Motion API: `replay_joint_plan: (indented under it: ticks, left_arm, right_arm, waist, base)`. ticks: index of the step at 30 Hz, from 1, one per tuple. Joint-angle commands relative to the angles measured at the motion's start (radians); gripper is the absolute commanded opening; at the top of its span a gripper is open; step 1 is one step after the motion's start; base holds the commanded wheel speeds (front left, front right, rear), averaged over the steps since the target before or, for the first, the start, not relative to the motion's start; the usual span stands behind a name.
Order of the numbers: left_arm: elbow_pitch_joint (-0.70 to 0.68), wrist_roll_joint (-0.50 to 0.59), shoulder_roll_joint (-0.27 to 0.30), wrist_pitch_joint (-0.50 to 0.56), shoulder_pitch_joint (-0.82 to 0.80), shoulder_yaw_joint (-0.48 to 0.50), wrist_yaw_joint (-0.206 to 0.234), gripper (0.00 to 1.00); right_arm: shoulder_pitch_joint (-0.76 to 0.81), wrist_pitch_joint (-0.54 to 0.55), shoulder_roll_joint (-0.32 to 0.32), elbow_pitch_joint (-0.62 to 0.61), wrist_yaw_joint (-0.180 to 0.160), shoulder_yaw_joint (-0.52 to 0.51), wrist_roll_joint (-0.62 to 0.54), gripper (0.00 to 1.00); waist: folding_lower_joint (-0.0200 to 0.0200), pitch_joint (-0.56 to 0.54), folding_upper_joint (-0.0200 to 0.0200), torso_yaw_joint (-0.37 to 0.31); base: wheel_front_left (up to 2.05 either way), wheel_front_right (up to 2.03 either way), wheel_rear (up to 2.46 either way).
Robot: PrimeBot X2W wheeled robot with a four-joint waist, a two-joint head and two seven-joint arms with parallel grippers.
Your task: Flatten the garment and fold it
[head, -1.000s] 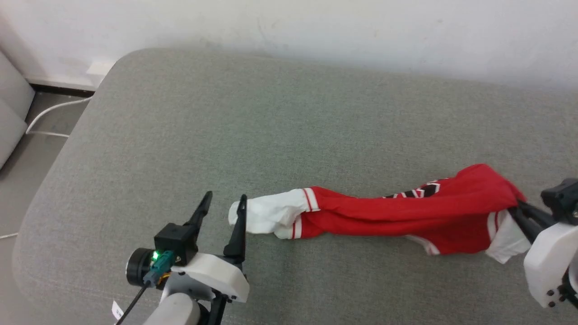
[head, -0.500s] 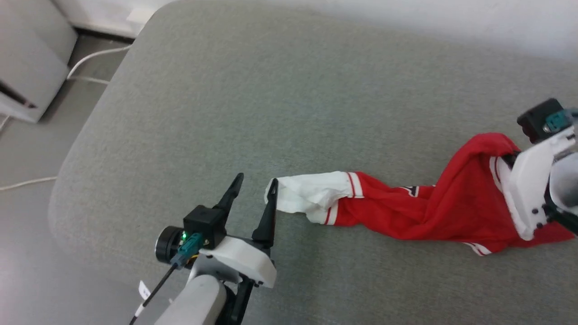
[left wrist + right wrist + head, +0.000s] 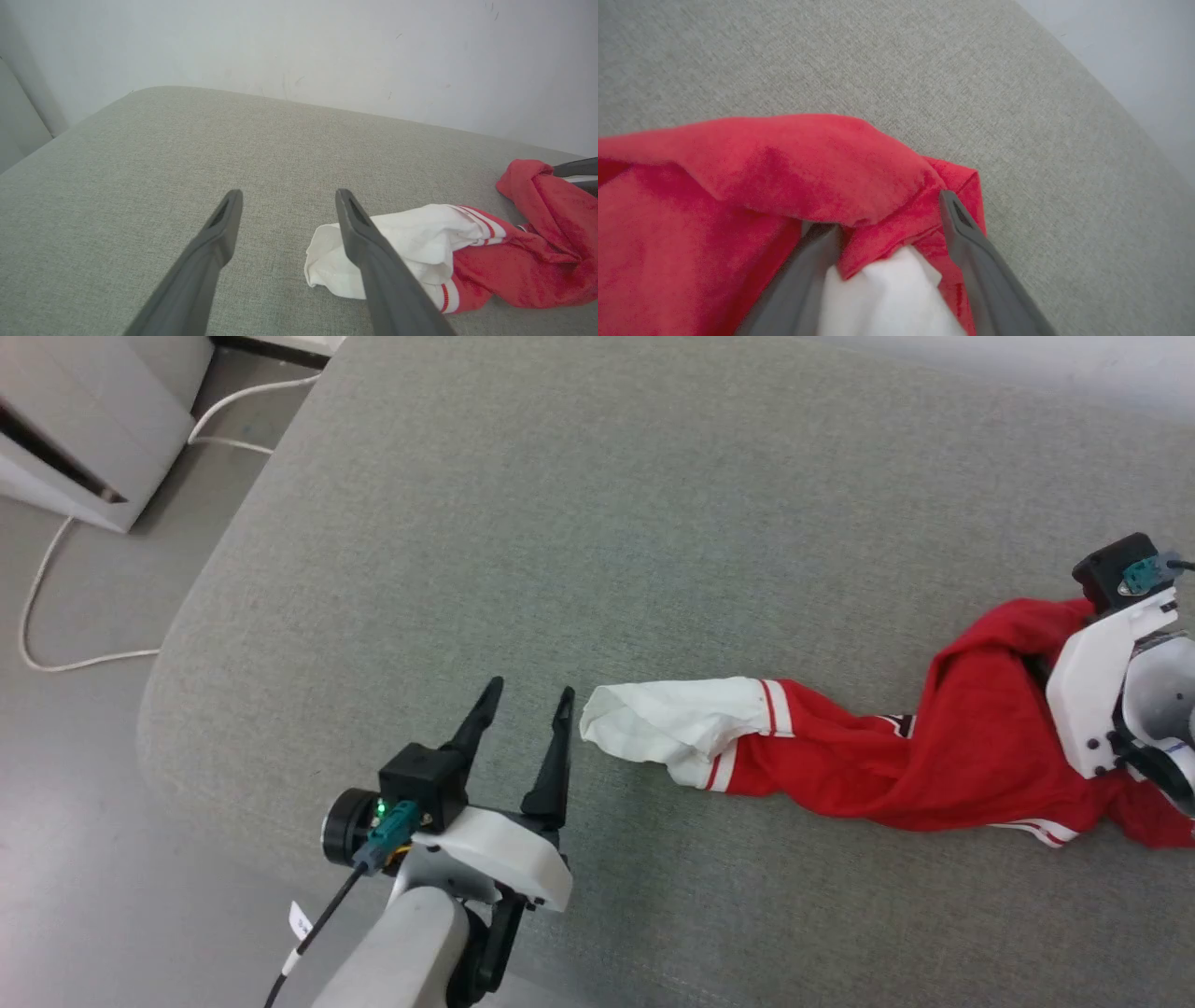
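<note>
The garment [image 3: 934, 775] lay roped, neither flattened nor folded, left gripper [image 3: 530, 687] spread-jawed beside its sleeve [image 3: 672, 723], right gripper [image 3: 887, 212] spread-jawed around its red end

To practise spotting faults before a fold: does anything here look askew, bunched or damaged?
The garment lies twisted into a long rope across the grey cushion, its white sleeve at one end, the rest bunched over the right gripper, whose jaws stand apart. No tear shows.
</note>
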Motion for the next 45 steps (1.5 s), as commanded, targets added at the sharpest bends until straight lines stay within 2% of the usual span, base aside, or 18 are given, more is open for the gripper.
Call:
replay_joint_plan:
  ticks: [1,7,10,15,20,23,27,31,37,38,39,42,45]
  left_arm:
    - [0.003,0.008,0.008,-0.005,0.009,0.01,-0.01,1.0]
    - [0.008,0.005,0.04,-0.002,0.04,0.019,-0.026,1.0]
    - [0.004,0.003,0.066,0.037,0.055,-0.006,-0.058,1.0]
    - [-0.005,0.008,0.121,0.149,0.057,-0.056,-0.109,1.0]
    - [-0.012,0.047,0.174,0.241,0.016,-0.097,-0.134,1.0]
    - [0.006,0.089,0.205,0.285,-0.016,-0.115,-0.125,1.0]
    - [0.018,0.115,0.218,0.315,-0.05,-0.14,-0.138,1.0]
    - [0.053,0.13,0.225,0.366,-0.076,-0.159,-0.141,1.0]
    - [0.106,0.136,0.231,0.396,-0.106,-0.135,-0.087,1.0]
    - [0.11,0.132,0.231,0.395,-0.109,-0.133,-0.089,0.32]
    - [0.112,0.126,0.231,0.394,-0.111,-0.132,-0.095,0.0]
    - [0.111,0.116,0.234,0.393,-0.115,-0.146,-0.128,0.0]
    - [0.075,0.079,0.221,0.391,-0.101,-0.164,-0.183,0.0]
  right_arm:
    - [0.004,-0.04,0.019,0.004,-0.001,0.005,0.017,1.0]
    - [0.049,-0.145,0.024,-0.05,-0.001,-0.02,0.046,1.0]
    - [0.112,-0.188,0.03,-0.103,-0.001,-0.073,0.061,1.0]
    - [0.254,-0.228,0.057,-0.23,-0.001,-0.208,0.031,1.0]
    - [0.415,-0.229,0.155,-0.402,-0.001,-0.386,-0.029,1.0]
    - [0.499,-0.21,0.23,-0.498,-0.001,-0.47,-0.069,1.0]
    - [0.577,-0.18,0.305,-0.575,-0.001,-0.542,-0.112,1.0]
    - [0.617,-0.161,0.35,-0.607,-0.001,-0.579,-0.138,1.0]
    - [0.641,-0.153,0.381,-0.628,-0.001,-0.6,-0.164,1.0]
    - [0.644,-0.154,0.387,-0.63,-0.001,-0.604,-0.165,1.0]
    - [0.648,-0.155,0.392,-0.629,-0.001,-0.607,-0.167,1.0]
    - [0.66,-0.155,0.403,-0.623,-0.001,-0.61,-0.172,1.0]
    - [0.672,-0.152,0.411,-0.619,-0.001,-0.606,-0.175,1.0]
  waist:
    - [-0.0001,-0.053,0.0,-0.061]
    - [-0.0001,-0.111,0.0,-0.143]
    - [-0.0001,-0.136,0.0,-0.189]
    - [-0.0001,-0.149,0.0,-0.257]
    - [-0.0001,-0.135,0.0,-0.32]
    - [-0.0001,-0.122,0.0,-0.356]
    - [-0.0001,-0.103,0.0,-0.391]
    - [-0.0001,-0.087,0.0,-0.411]
    - [-0.0001,-0.075,0.0,-0.417]
    - [-0.0001,-0.076,0.0,-0.415]
    - [-0.0001,-0.08,0.0,-0.413]
    - [-0.0001,-0.1,0.0,-0.4]
    - [-0.0001,-0.127,0.0,-0.387]
  base:
    - [0.0,0.0,0.0]
    - [0.0,0.0,0.0]
    - [0.0,0.0,0.0]
    - [0.0,0.0,0.0]
    - [0.0,0.0,0.0]
    - [0.0,0.0,0.0]
    - [0.0,0.0,0.0]
    - [0.0,0.0,0.0]
    - [0.0,0.0,0.0]
    - [0.0,0.0,0.0]
    - [0.0,0.0,0.0]
    - [0.0,0.0,0.0]
    - [0.0,0.0,0.0]
